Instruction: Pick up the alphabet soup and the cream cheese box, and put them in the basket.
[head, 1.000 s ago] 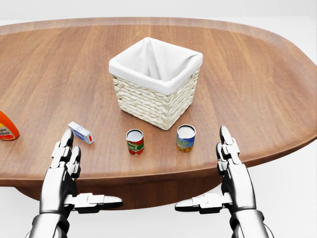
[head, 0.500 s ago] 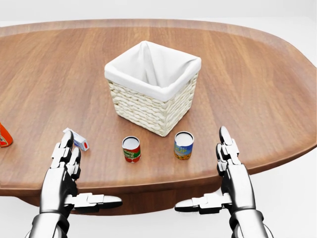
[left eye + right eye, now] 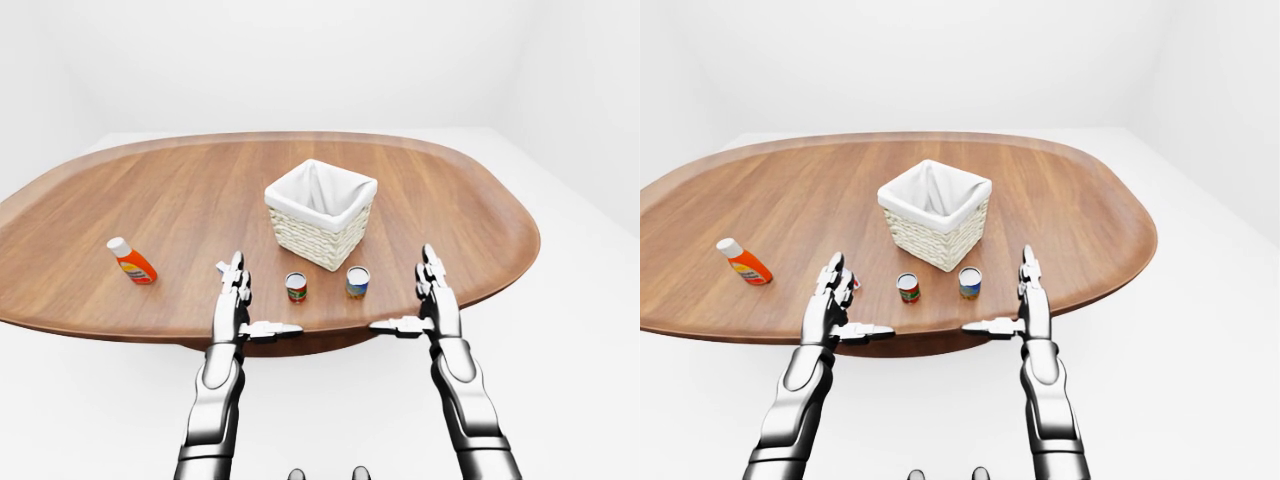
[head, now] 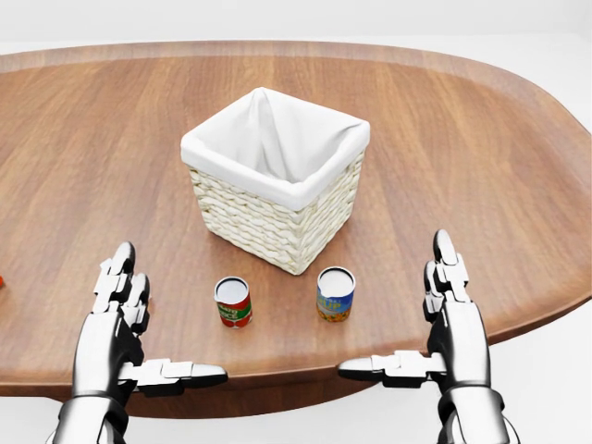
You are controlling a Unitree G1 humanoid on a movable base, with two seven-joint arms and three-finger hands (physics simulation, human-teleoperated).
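Observation:
The alphabet soup can (image 4: 335, 294), with a blue and yellow label, stands upright on the wooden table (image 4: 481, 139), just below the wicker basket (image 4: 268, 222) with its white liner. The cream cheese box is hidden behind my left hand in the head view. A small edge of it shows in the right-eye view (image 3: 855, 284), beside my fingers. My left hand (image 4: 157, 324) is open, flat over the table's near edge, left of the cans. My right hand (image 4: 407, 314) is open, right of the soup can. Both hands are empty.
A red-labelled can (image 4: 233, 302) stands left of the soup can. An orange bottle with a white cap (image 3: 131, 261) stands far left on the table. The table edge runs just under both hands.
The camera has moved closer and to the right, so the basket and cans shifted left and down. The cream cheese box slipped behind my left hand. My right hand moved slightly right.

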